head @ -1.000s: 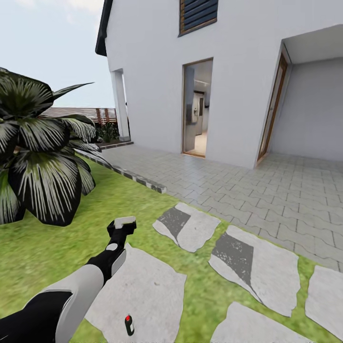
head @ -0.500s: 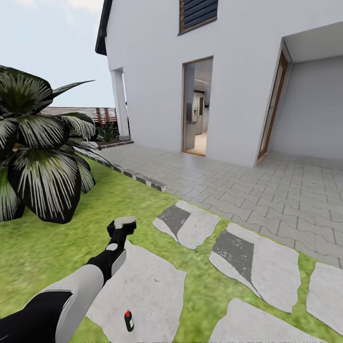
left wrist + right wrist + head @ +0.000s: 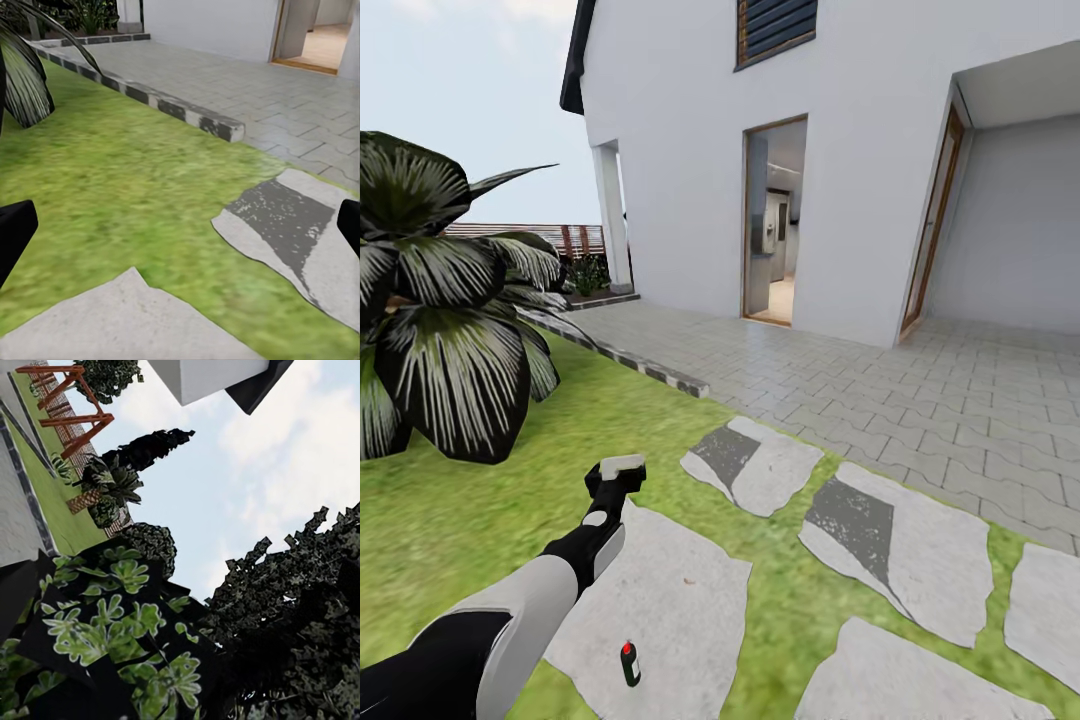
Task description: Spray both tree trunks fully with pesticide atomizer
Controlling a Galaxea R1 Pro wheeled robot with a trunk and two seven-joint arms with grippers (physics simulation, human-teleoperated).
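Left gripper point(image 3: 622, 470) sits out ahead of me in the head view, over the far edge of the nearest stepping stone point(image 3: 660, 600) where it meets the grass point(image 3: 450, 520); through its own wrist camera I see a dark fingertip point(image 3: 13, 236) at each side of the picture with lawn and stone between them, so I read the jaws as spread wide and holding nothing. Lower on that same slab, close to the bottom of the head view and well short of the gripper, the pesticide atomizer point(image 3: 630, 664) stands upright, a small dark body with a red dot on top. More pale stepping stones point(image 3: 900, 560) lie in the lawn to my right, and beyond them a grey paved patio point(image 3: 880, 390) runs up to the white house point(image 3: 680, 150) and its open doorway point(image 3: 772, 228). On my left a palm point(image 3: 440, 330) spreads dark fronds, with a slatted wooden fence point(image 3: 530, 238) behind it. From the right wrist camera I get leafy foliage point(image 3: 112, 622), sky, dark cypress-like columns point(image 3: 146, 448) and a wooden playset point(image 3: 71, 405); I cannot tell how the right gripper stands.
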